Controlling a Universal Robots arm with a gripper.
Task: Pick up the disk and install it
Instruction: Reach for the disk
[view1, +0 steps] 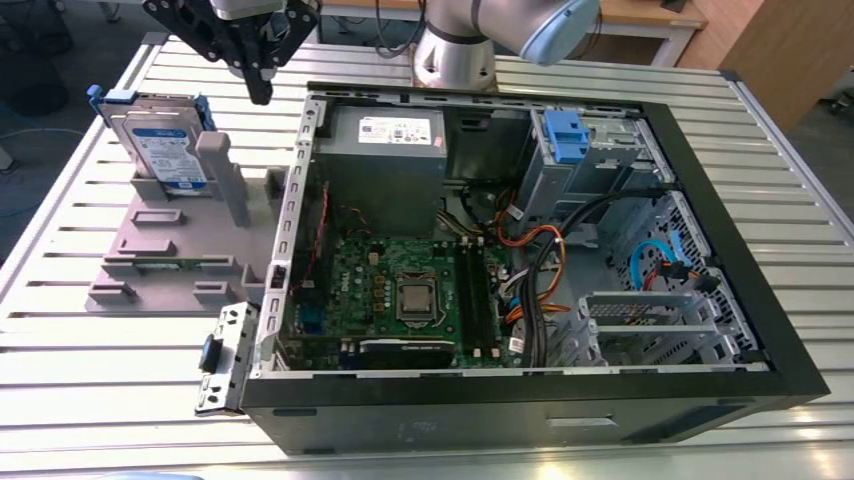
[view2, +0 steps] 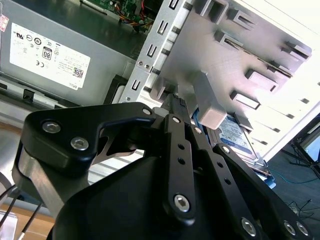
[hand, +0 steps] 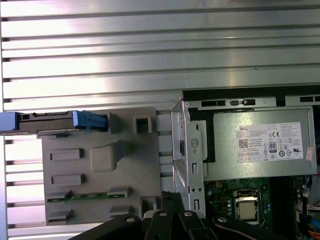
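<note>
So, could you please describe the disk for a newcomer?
At the exterior view's left, beside the open computer case, lies a grey stand. The disk stands on edge at its far end: silver, blue-framed, unlike the plain grey posts beside it.

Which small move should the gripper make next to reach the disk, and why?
Probably a short shift toward the exterior view's left. The gripper hangs shut and empty near the computer case, while the disk stands upright in the grey holder, off to that side and untouched.
</note>
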